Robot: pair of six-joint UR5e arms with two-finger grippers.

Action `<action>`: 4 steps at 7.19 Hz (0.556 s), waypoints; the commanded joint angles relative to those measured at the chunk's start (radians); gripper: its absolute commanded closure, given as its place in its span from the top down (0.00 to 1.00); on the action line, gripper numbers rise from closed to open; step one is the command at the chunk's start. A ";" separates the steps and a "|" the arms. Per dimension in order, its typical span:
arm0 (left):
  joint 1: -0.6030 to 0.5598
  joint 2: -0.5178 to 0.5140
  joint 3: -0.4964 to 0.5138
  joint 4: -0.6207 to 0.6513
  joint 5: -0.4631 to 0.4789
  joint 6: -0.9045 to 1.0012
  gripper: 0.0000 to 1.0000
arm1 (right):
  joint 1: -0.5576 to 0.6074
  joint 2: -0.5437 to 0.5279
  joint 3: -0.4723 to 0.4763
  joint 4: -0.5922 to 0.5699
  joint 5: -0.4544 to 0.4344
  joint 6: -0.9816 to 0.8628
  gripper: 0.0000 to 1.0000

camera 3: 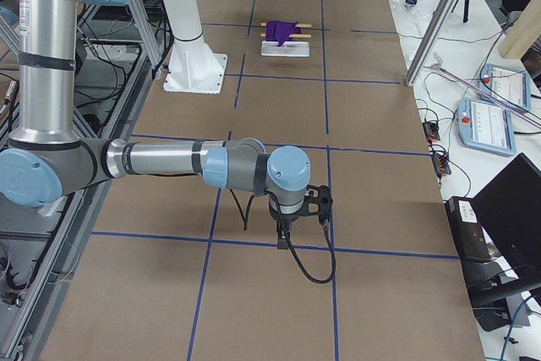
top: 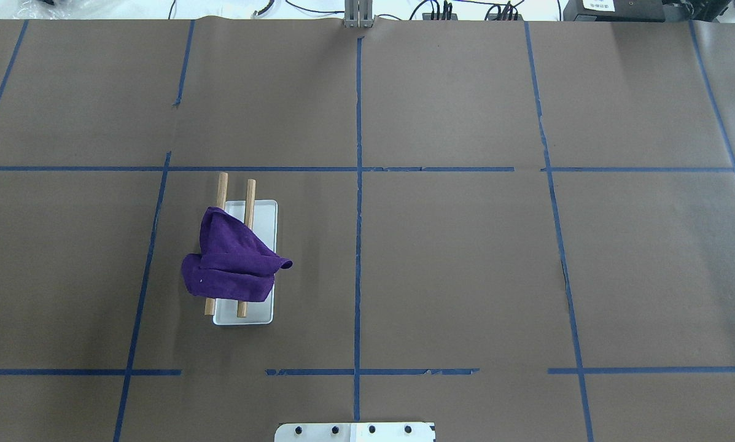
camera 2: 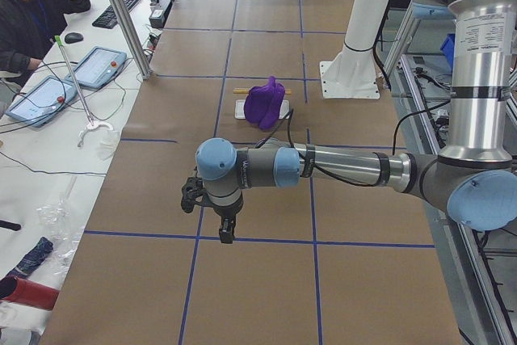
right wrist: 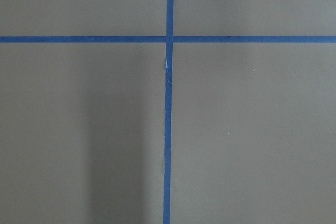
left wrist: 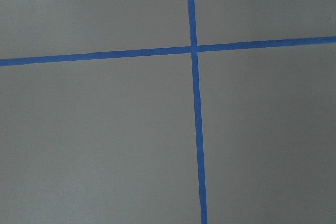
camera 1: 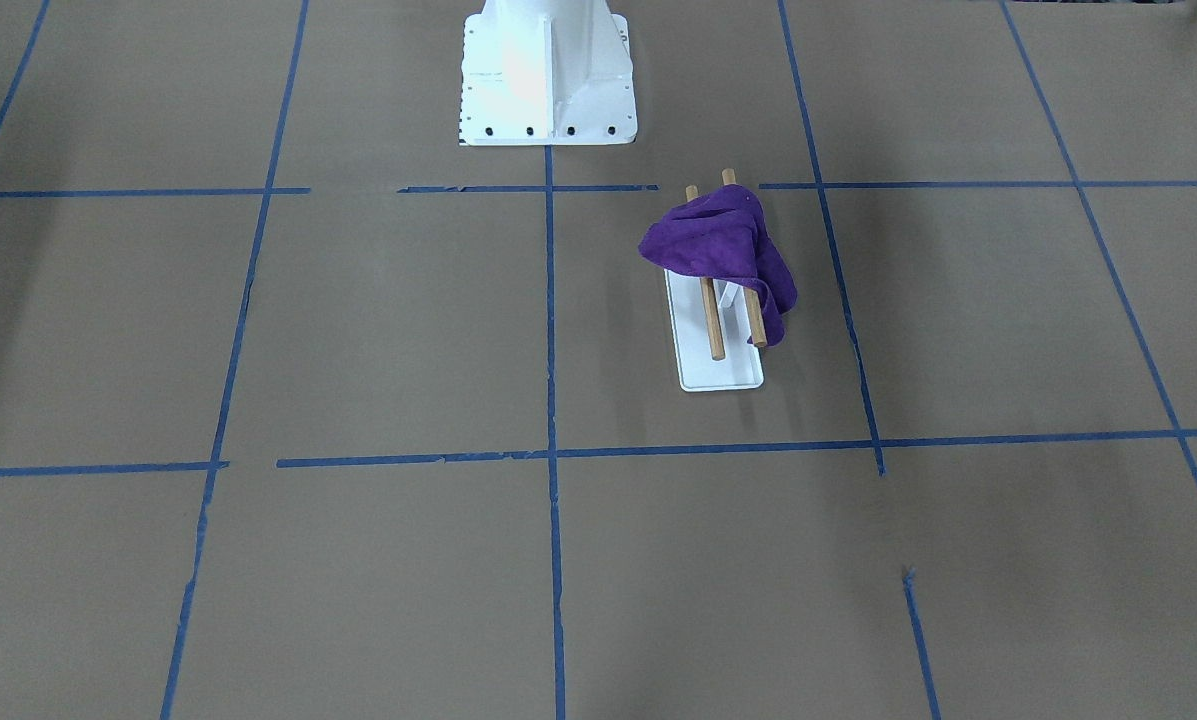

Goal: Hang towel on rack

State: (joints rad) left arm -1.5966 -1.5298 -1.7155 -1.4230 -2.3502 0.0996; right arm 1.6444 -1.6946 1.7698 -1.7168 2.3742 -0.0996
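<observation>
The purple towel (camera 1: 720,238) is seen draped across both dowels (camera 1: 715,322) of the rack (camera 1: 722,376), well apart from the left fingers (camera 2: 227,232) and right fingers (camera 3: 281,241), which are held over the table (camera 1: 358,330); whether they are apart or together cannot be told.

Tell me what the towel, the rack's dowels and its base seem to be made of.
Towel: soft purple cloth, likely microfiber or terry; it crumples in limp folds with a matte face. Dowels: light-brown, matte, round rods, apparently bare wood. Base: smooth white flat plate, plastic or painted metal; cannot tell which.
</observation>
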 commanded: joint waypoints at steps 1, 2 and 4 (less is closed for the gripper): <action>0.001 -0.001 0.000 -0.001 -0.001 -0.004 1.00 | 0.000 -0.007 -0.006 0.000 -0.006 0.003 1.00; 0.001 -0.001 0.002 -0.004 -0.001 -0.006 1.00 | 0.000 -0.005 -0.006 0.000 -0.004 0.001 1.00; 0.001 -0.003 0.002 -0.005 -0.001 -0.004 1.00 | 0.000 -0.003 -0.006 0.000 -0.004 0.000 1.00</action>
State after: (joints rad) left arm -1.5954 -1.5314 -1.7138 -1.4265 -2.3516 0.0948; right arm 1.6444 -1.6988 1.7642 -1.7166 2.3698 -0.0984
